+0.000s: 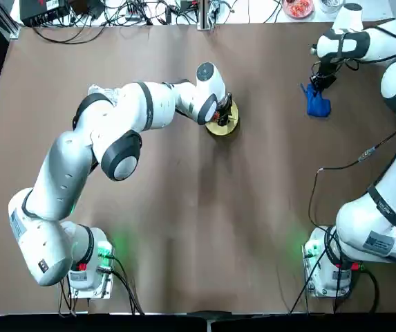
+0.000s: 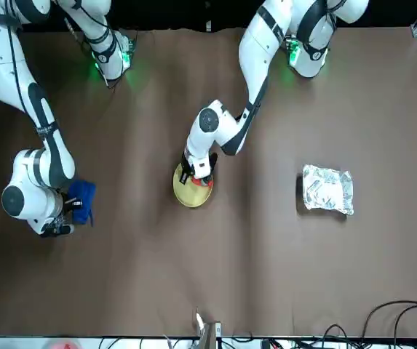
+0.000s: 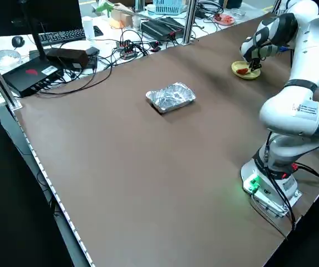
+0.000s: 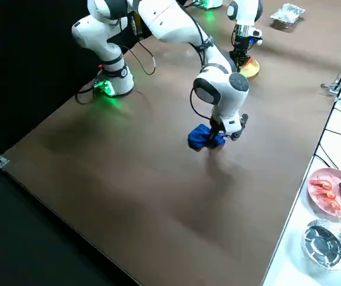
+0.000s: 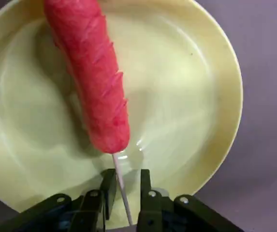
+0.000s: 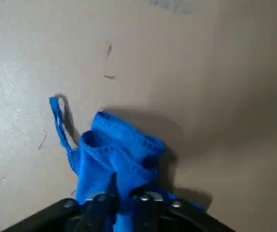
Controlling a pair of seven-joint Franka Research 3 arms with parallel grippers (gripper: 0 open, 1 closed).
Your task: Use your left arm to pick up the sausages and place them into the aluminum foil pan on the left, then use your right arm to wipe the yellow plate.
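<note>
The sausage (image 5: 90, 72) is a red scored piece on a thin white stick, lying over the yellow plate (image 5: 186, 87). My left gripper (image 5: 124, 181) is open around the stick at the plate's rim. From above, that gripper (image 1: 222, 111) sits over the plate (image 1: 224, 124) at the table's far centre. The aluminum foil pan (image 2: 327, 189) lies apart on the robot's left, with nothing in it. At the far right, my right gripper (image 1: 318, 86) is shut on a blue cloth (image 1: 317, 104) that rests bunched on the table (image 6: 114, 154).
The brown table (image 1: 253, 207) stretches between both arm bases. Cables, a keyboard and black boxes (image 3: 42, 69) lie past its far edge. A pink dish of food (image 4: 334, 190) and a foil cup (image 4: 324, 241) stand on a side surface.
</note>
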